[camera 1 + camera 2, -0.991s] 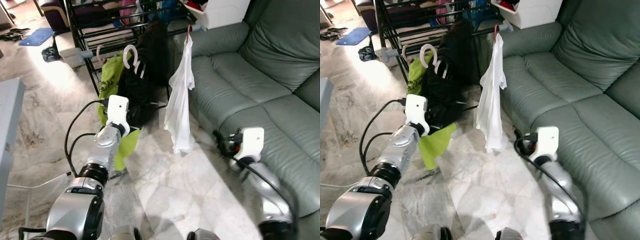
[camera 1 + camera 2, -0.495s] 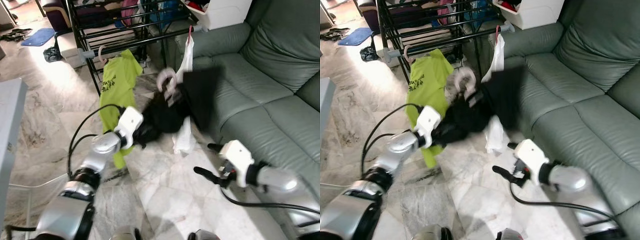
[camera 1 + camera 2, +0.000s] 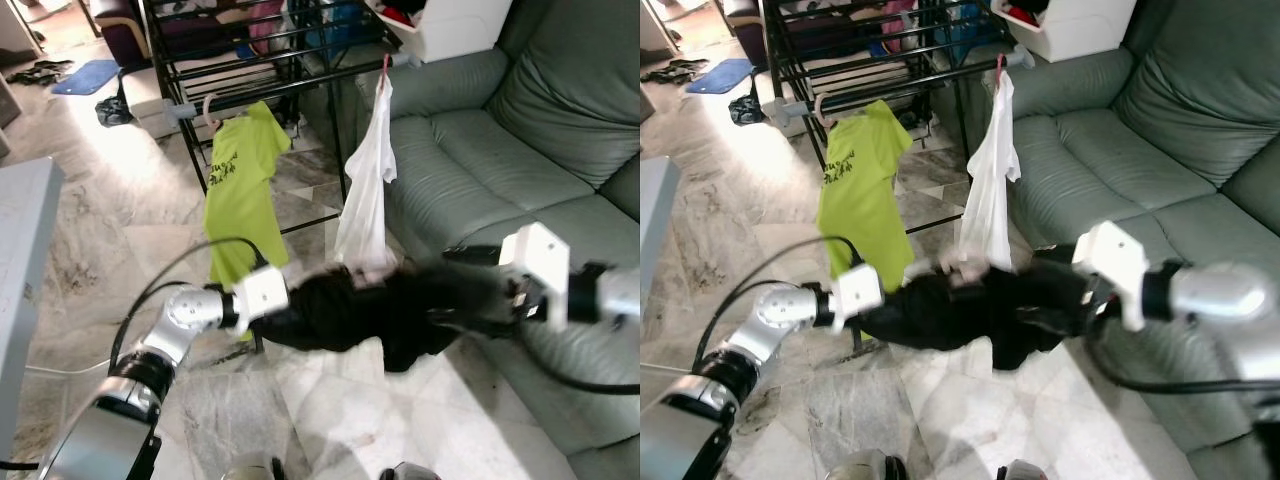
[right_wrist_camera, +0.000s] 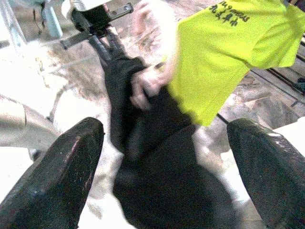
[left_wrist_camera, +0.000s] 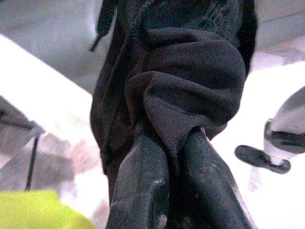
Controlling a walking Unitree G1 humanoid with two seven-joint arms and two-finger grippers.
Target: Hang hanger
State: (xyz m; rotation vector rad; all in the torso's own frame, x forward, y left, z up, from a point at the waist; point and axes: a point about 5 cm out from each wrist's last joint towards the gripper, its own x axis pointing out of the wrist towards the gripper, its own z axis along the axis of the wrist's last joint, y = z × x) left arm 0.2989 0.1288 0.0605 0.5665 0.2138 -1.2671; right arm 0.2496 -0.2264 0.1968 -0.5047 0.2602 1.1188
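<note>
The left gripper (image 5: 167, 191) pinches a black garment (image 3: 370, 310) on its pale hanger (image 3: 958, 268), stretched low above the marble floor (image 3: 330, 420). The right gripper (image 4: 167, 167), fingers spread wide, reaches the garment's other end beside the sofa's (image 3: 480, 170) front edge, below the drying rack (image 3: 250, 60).

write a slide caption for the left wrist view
Left gripper fingers pinched shut on a bunched fold of the black garment, above pale marble floor.

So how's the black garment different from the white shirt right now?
The black garment is stretched low above the floor between the left gripper, shut on it, and the open right gripper. The white shirt hangs straight down from the rack. Both are on hangers.
</note>
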